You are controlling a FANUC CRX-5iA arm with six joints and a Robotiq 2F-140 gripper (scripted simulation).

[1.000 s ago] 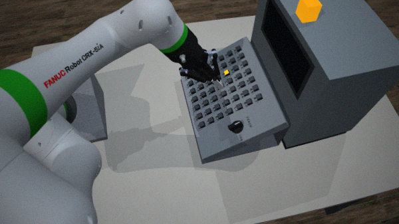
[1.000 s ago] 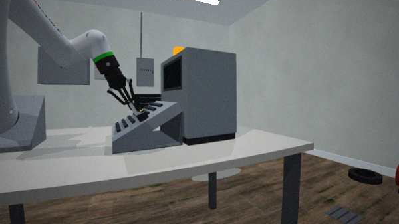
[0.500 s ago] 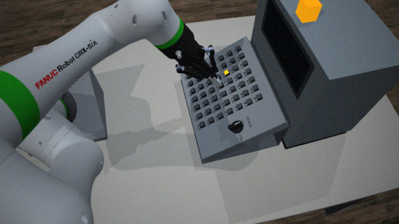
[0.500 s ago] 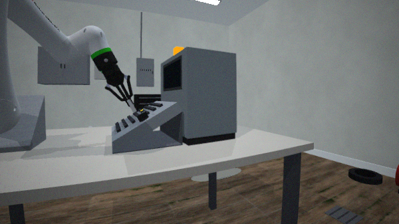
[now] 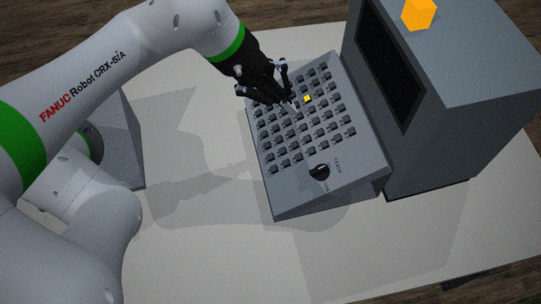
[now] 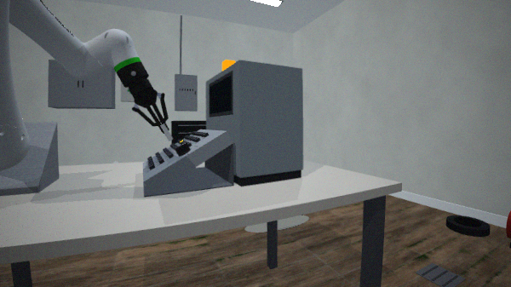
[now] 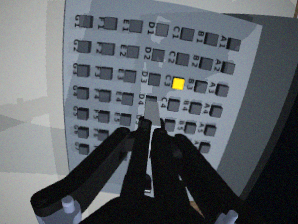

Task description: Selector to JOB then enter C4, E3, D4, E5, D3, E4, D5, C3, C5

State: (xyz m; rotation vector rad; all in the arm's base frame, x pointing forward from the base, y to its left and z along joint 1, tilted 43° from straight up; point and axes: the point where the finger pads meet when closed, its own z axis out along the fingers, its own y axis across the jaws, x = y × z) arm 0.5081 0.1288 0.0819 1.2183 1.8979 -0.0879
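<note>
My gripper is shut and empty, its pale tips angled down at the keypad. In the wrist view the tips overlap key D4 and hide most of it; whether they touch it I cannot tell. Key C3 is lit yellow; the other visible keys are dark. Key C4 is just right of the tips, D3 just above, E4 to the left. Row 5 is partly behind the fingers. The black selector has its white mark toward TEACH.
The grey machine housing with a dark screen stands close behind the keypad. An orange block is on top of it. Everything stands on a pale table.
</note>
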